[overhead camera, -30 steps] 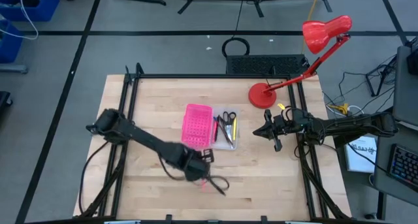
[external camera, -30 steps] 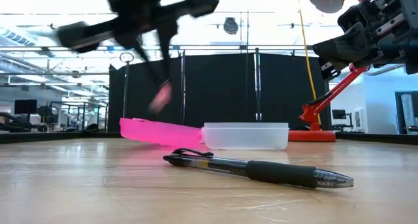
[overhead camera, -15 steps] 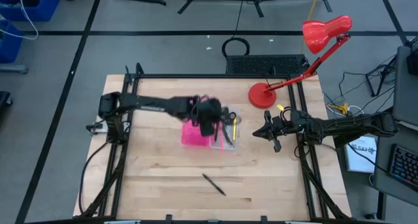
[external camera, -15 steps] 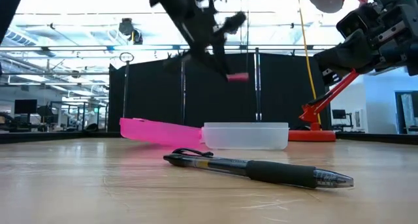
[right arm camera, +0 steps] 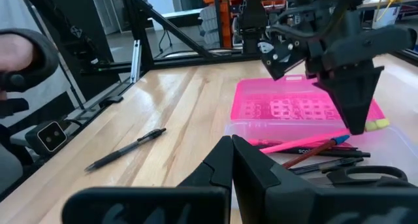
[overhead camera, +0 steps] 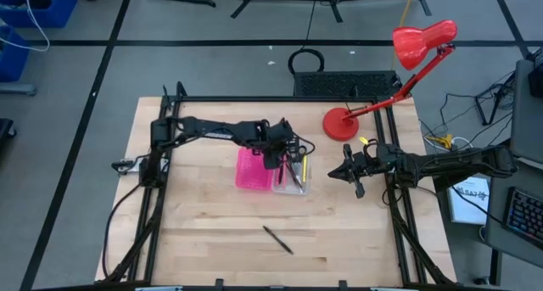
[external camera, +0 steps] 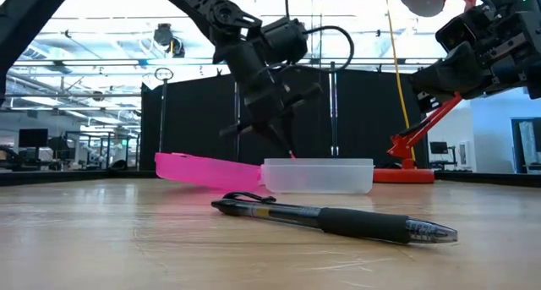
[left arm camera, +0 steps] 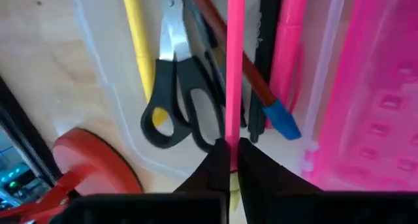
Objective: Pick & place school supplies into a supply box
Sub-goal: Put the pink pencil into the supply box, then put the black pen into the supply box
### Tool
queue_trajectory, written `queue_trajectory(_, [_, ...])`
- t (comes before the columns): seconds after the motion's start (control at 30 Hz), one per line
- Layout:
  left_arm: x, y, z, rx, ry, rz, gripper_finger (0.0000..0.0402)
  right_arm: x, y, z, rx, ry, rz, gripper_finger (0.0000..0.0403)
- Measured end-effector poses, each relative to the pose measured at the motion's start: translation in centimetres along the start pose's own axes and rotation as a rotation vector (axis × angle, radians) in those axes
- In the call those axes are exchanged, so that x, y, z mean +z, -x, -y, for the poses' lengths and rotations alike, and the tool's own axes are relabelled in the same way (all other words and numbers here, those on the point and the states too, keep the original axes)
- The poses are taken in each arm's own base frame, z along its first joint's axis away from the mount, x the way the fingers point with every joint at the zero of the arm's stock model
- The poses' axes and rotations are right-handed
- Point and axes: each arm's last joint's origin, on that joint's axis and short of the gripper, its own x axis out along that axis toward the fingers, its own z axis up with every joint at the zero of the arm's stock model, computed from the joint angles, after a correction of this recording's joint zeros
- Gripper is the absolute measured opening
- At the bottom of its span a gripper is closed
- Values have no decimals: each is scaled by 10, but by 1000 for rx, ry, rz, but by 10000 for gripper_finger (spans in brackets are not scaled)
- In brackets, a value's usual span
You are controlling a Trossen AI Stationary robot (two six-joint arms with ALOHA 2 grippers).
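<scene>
High view: I'm holding the left gripper (overhead camera: 273,158) over the supply box (overhead camera: 293,186), frame centre, beside the pink dotted tray (overhead camera: 253,176). The right gripper (overhead camera: 349,174) is waiting right of centre, fingers together on nothing. A black pen (overhead camera: 277,239) is lying loose, lower centre.

Low view: the box is reading as thin translucent plastic, prob. light and easy to shove. The black pen (external camera: 334,218) w/ rubbery grip section is smooth and round, likely to roll; I'd take it mid-barrel.

Left wrist: the fingers are clamping a thin pink pencil (left arm camera: 234,61), stiff, slick. Below it the scissors (left arm camera: 179,87), a yellow pencil (left arm camera: 138,40) and a blue-tipped pen (left arm camera: 273,108) are sitting in the box.

Right wrist: the fingers are closed, empty.
</scene>
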Motion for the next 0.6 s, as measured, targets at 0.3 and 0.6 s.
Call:
queue_trajectory(0.3, [-1, 1, -2, 22, 123, 1, 85, 0, 0, 0, 0, -1, -4, 0])
queue_trajectory(0.6, [8, 18, -9, 43, 184, 5, 124, 0, 0, 0, 0, 14, 1, 0])
